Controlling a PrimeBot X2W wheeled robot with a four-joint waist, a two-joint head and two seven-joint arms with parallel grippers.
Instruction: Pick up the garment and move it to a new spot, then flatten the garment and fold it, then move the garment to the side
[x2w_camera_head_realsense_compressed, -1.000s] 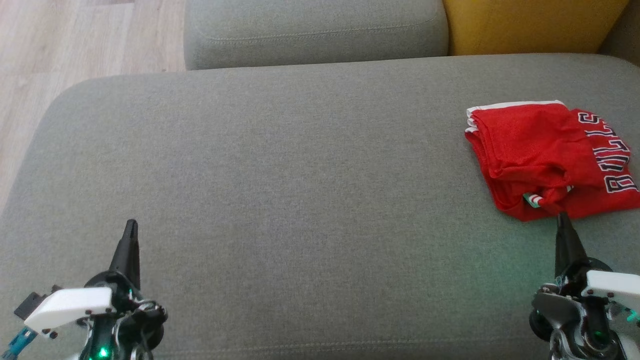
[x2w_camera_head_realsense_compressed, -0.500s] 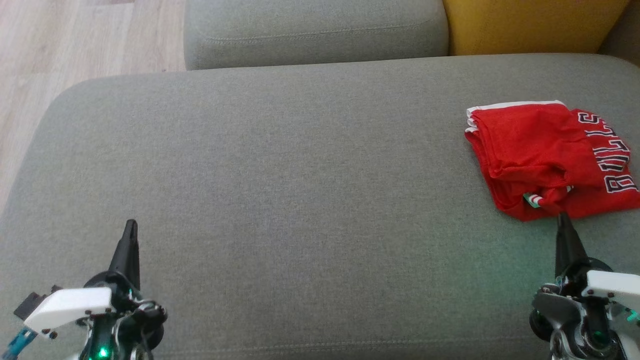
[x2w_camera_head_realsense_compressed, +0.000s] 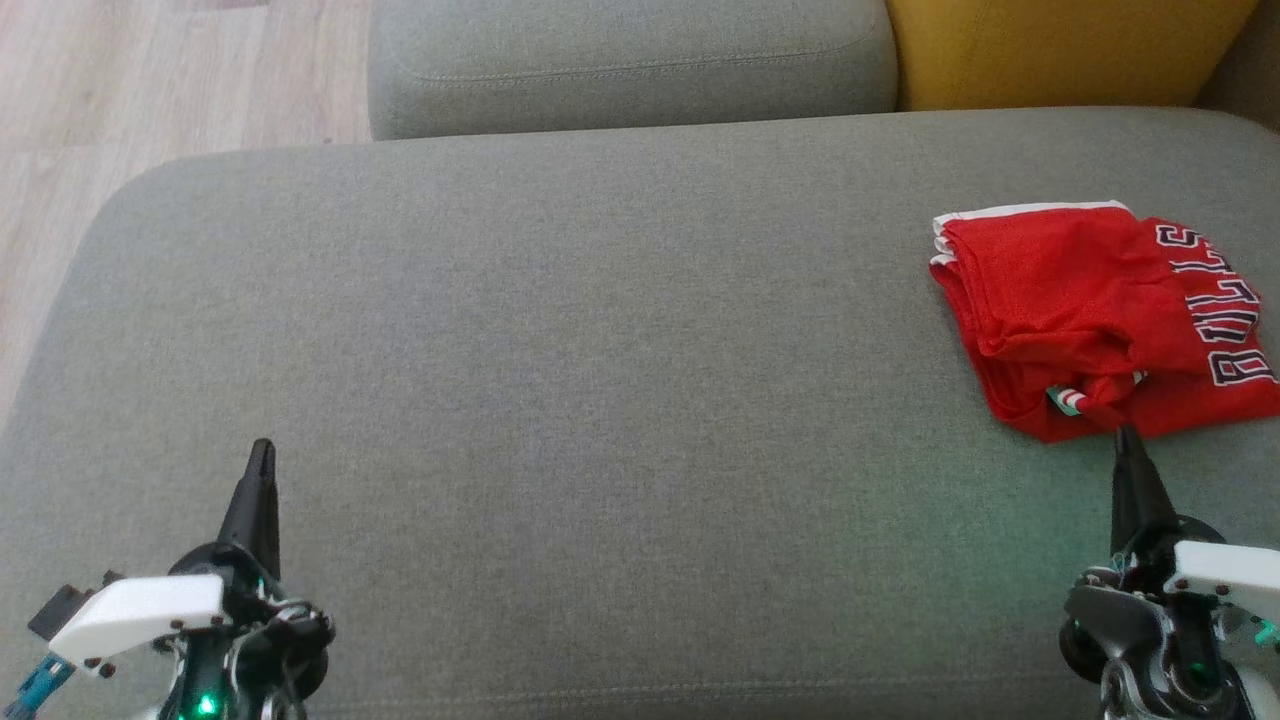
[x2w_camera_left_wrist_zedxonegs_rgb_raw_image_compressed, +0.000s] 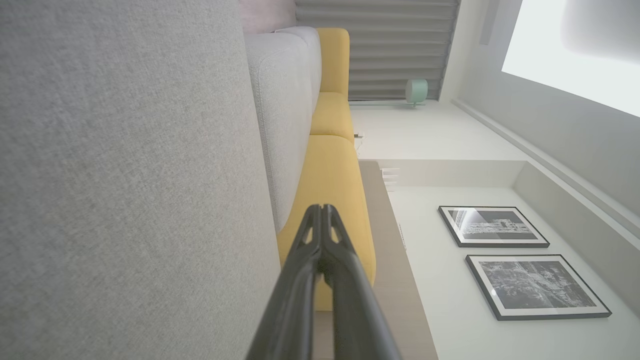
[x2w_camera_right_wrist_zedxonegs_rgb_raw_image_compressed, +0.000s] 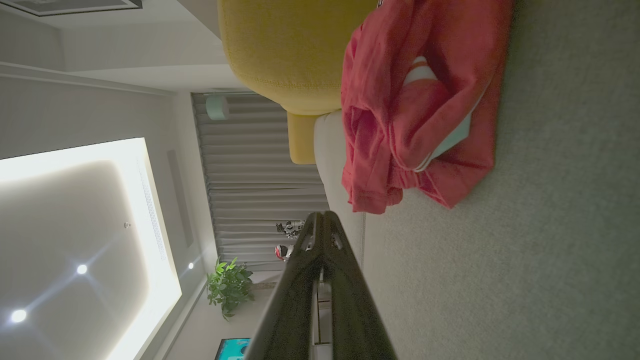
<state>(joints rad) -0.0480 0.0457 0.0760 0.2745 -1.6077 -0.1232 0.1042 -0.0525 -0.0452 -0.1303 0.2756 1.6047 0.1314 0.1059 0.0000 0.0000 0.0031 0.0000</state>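
The garment (x2w_camera_head_realsense_compressed: 1095, 315) is a red jersey with white trim and dark lettering, lying folded at the right end of the grey sofa seat (x2w_camera_head_realsense_compressed: 600, 330). In the right wrist view the garment (x2w_camera_right_wrist_zedxonegs_rgb_raw_image_compressed: 425, 100) lies just ahead of the fingertips. My right gripper (x2w_camera_head_realsense_compressed: 1124, 436) is shut and empty, its tip a little short of the garment's near edge. My left gripper (x2w_camera_head_realsense_compressed: 261, 450) is shut and empty over the seat's near left part, far from the garment. Both wrist views show the fingers pressed together, left gripper (x2w_camera_left_wrist_zedxonegs_rgb_raw_image_compressed: 321, 209), right gripper (x2w_camera_right_wrist_zedxonegs_rgb_raw_image_compressed: 320, 216).
A grey back cushion (x2w_camera_head_realsense_compressed: 630, 60) and a yellow cushion (x2w_camera_head_realsense_compressed: 1060, 50) stand behind the seat. Wooden floor (x2w_camera_head_realsense_compressed: 120, 90) lies past the seat's left end. The seat between the grippers is bare grey fabric.
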